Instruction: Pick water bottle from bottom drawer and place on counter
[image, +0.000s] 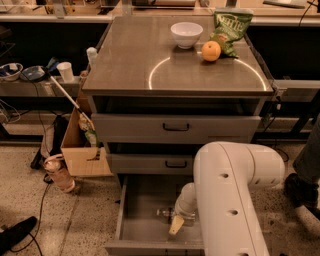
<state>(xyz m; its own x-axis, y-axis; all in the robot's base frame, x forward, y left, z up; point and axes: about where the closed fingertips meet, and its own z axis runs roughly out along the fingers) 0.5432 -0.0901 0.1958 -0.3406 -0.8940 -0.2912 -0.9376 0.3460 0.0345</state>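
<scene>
Obs: the deep grey metal bottom drawer (142, 227) is pulled open. The small clear plastic water bottle (164, 213) lies on its side on the drawer floor, toward the middle-right of the tray.

The white arm reaches down into the drawer from picture right. Its pale-tipped gripper (175, 226) is directly at the bottle, on its right and near side, and covers part of it. Spread or closed on the bottle: cannot tell from this view.

Key relation: the exposed part of the bottle lies just left of and slightly behind the gripper, touching or nearly so.

Long axis: reads as roughly left-right across the drawer, parallel to the drawer front. The free end points to picture left. Cap end or base: not resolvable.

Judgement: a grasp should close across that axis, i.e. front-to-back. The lift must then clear the two shallower drawers above before reaching the flat grey-brown metal counter (130, 65).
</scene>
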